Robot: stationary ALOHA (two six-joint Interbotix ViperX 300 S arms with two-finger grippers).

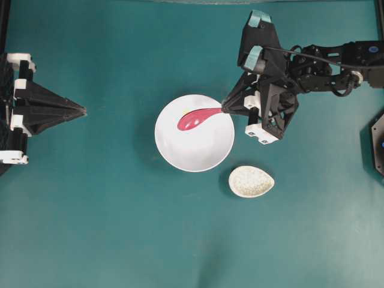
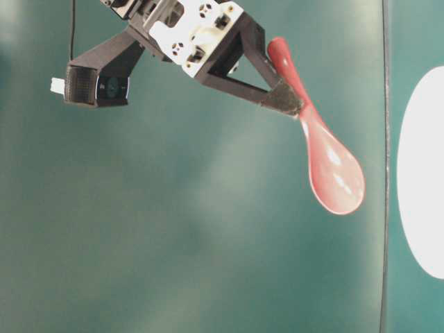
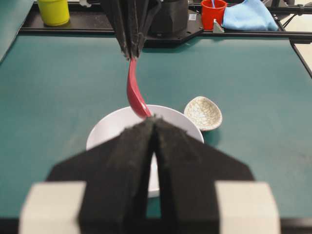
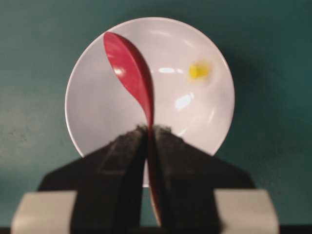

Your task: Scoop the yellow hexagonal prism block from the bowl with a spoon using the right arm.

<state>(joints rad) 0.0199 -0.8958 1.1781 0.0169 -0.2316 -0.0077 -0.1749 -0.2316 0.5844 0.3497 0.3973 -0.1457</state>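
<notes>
The white bowl (image 1: pixel 180 161) sits mid-table. My right gripper (image 1: pixel 223 108) is shut on the handle of the pink-red spoon (image 1: pixel 195 118), at the bowl's right rim. The scoop hangs over the bowl's upper left part, turned on edge. In the right wrist view the yellow hexagonal prism block (image 4: pixel 198 70) lies in the bowl (image 4: pixel 97 112), right of the spoon (image 4: pixel 129 68) and apart from it. In the overhead view the block (image 1: pixel 182 113) peeks out beside the scoop. My left gripper (image 1: pixel 84 110) rests shut at the table's left edge, holding nothing.
A small speckled beige dish (image 1: pixel 251 181) lies just right of and below the bowl. At the far table edge in the left wrist view stand a yellow cup (image 3: pixel 53 10), a red cup (image 3: pixel 213 12) and a blue cloth (image 3: pixel 248 14).
</notes>
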